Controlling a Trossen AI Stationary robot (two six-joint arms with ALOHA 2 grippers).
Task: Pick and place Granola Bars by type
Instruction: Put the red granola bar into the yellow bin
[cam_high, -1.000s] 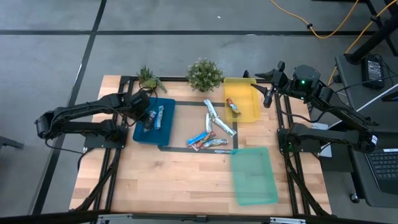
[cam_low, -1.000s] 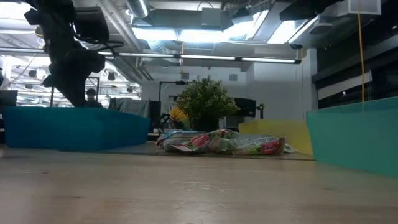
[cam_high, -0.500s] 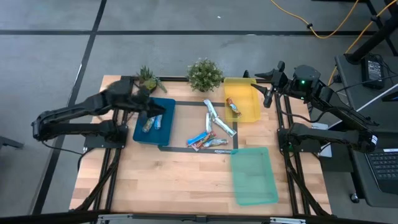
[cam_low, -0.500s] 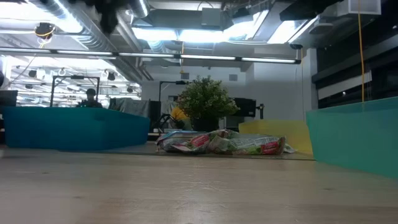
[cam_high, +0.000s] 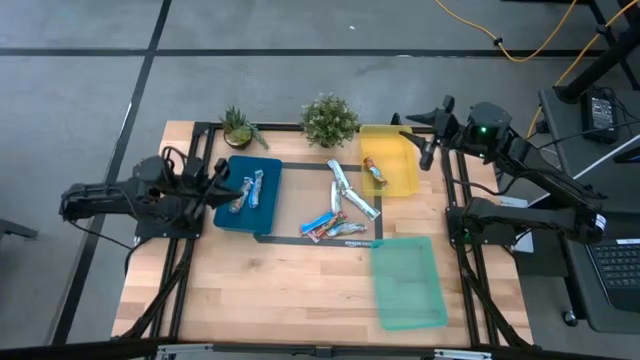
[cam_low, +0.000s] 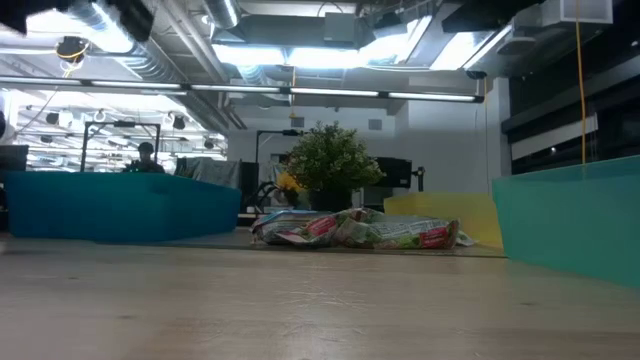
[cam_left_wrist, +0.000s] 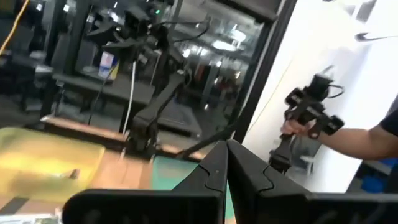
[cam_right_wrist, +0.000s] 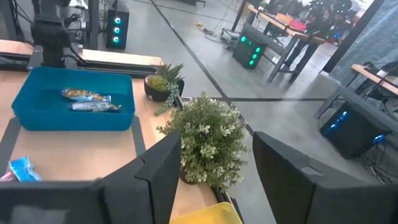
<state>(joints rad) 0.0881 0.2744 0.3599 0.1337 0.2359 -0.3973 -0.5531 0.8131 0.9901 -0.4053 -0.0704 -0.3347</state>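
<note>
Several granola bars lie in a loose pile at the table's middle, also seen as a heap in the low view. Two bars rest flat in the blue tray; the right wrist view shows them too. One orange-red bar lies in the yellow tray. My left gripper hovers at the blue tray's left edge, shut and empty. My right gripper waits above the yellow tray's far right corner, open.
A green tray sits near the table's right near corner. Two potted plants stand at the far edge. Bare wood lies at the near left. A person's arm shows beyond the table in the left wrist view.
My left gripper has risen out of the blue tray and drawn back toward the table's left edge. A second bar still lies in the blue tray beside the first. The right arm has kept still.
</note>
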